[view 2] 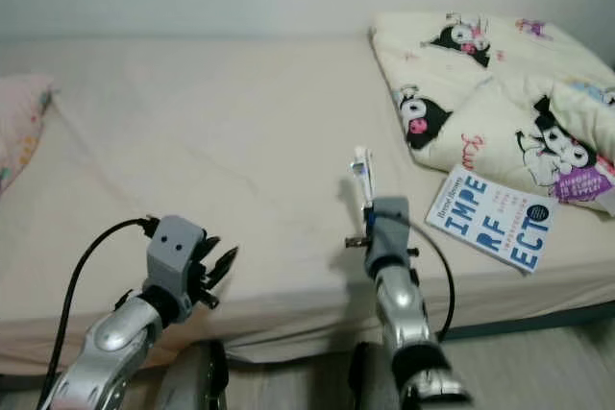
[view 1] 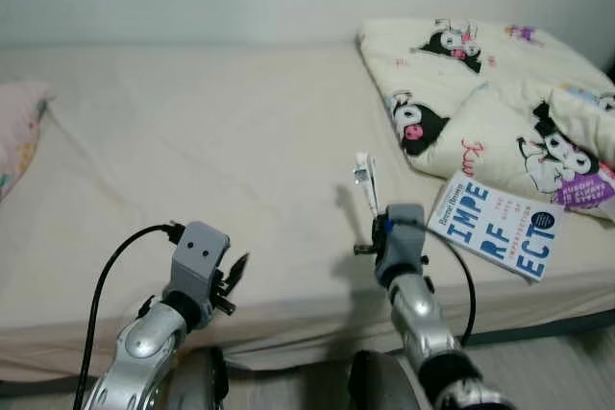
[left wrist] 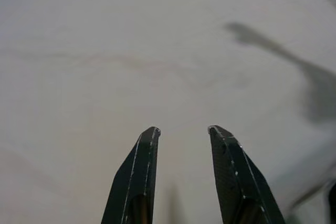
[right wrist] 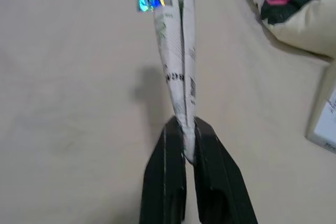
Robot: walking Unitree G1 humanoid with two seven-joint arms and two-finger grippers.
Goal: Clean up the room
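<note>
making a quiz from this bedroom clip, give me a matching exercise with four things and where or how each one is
Things:
1. book
2. folded paper packet
3. left gripper
4. cartoon blanket

States:
A. bunched at the bed's right end
B. open above bare sheet
C. pinched in the right gripper
D. flat near the bed's front edge

Pairs: 1-D, 2-C, 3-B, 4-A

Our two silver arms, grey blocks at the wrists

We carry a looping black cable on each arm; the left gripper (view 1: 233,274) and right gripper (right wrist: 185,145) have long, tapering black fingers (left wrist: 137,171), with round dark shapes below our arms.
</note>
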